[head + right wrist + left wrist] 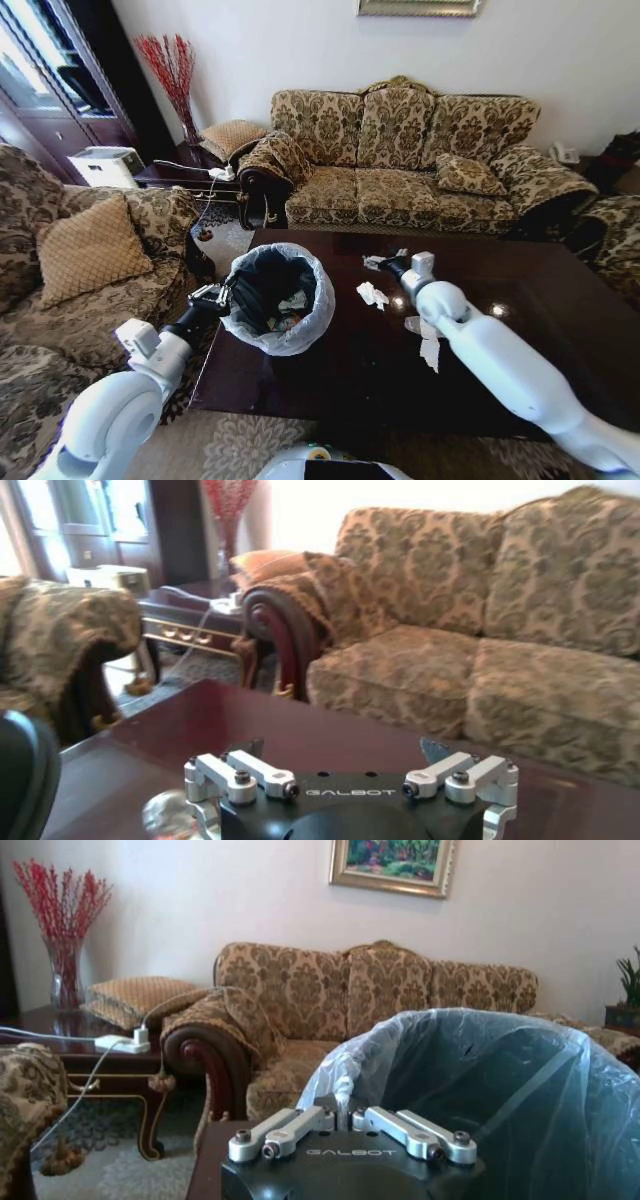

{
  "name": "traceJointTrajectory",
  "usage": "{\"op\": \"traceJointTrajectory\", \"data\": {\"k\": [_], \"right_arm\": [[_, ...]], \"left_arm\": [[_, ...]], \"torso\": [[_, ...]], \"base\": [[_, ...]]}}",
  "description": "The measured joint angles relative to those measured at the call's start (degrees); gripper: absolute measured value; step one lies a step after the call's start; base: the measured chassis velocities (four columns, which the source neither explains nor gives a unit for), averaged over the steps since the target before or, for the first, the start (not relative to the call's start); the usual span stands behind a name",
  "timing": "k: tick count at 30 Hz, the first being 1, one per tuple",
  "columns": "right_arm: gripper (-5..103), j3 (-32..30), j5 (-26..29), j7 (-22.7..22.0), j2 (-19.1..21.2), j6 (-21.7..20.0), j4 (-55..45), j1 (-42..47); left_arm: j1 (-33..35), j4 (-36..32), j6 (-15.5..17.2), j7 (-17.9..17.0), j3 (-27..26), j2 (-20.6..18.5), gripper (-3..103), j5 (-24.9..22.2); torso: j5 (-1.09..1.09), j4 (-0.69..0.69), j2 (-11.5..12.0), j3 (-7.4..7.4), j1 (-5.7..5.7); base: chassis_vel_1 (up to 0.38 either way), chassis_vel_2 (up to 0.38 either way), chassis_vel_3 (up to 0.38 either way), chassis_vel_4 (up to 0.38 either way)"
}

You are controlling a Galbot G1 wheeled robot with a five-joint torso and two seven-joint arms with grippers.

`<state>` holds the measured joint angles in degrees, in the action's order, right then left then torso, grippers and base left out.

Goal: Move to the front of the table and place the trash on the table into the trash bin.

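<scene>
The trash bin (303, 336), lined with a white bag, hangs tilted at the left edge of the dark table (545, 300). My left gripper (218, 297) is shut on its rim, and the left wrist view shows the left gripper (343, 1120) pinching the bag of the trash bin (500, 1080). Some scraps lie inside the bin. My right gripper (388, 266) reaches over the table, open, beside a white scrap of trash (373, 262). In the right wrist view the right gripper (342, 747) has its fingers wide apart over the table (200, 712). A crumpled paper wad (372, 294) and more white pieces (430, 352) lie near the right arm.
A patterned sofa (400, 160) stands behind the table and an armchair with a cushion (90, 250) is at the left. A side table (180, 175) with a power strip sits at the back left. Carpet runs along the table's near edge.
</scene>
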<state>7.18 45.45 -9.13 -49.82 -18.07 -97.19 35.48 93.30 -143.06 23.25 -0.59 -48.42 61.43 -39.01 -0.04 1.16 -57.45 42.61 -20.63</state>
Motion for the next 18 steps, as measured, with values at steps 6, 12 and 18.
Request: {"op": "traceJointTrajectory", "data": {"k": [6,12,18], "right_arm": [[100,7.15,-1.55,2.32,-5.93,4.18,10.09,-4.22],[100,10.57,-4.3,5.83,-12.94,5.85,21.24,-7.73],[100,12.2,-5.45,9.63,-16.85,7.36,28.48,-9.2]], "left_arm": [[0.52,0.0,0.05,0.1,-0.35,0.89,3,0.3],[1.93,-0.09,-0.36,0.04,-1.8,1.97,3,1.27],[3.3,-0.11,-0.85,0.14,-3.27,2.88,3,1.78]], "torso": [[0.01,0.01,0.0,0.02,-0.02],[0.01,0.01,0.02,0.05,-0.11],[0.0,0.03,0.01,0.03,-0.06]], "base": [[0.0,0.0,0.0,0.0],[0.011,0.034,0.031,0.019],[0.042,0.05,0.043,0.052]]}}
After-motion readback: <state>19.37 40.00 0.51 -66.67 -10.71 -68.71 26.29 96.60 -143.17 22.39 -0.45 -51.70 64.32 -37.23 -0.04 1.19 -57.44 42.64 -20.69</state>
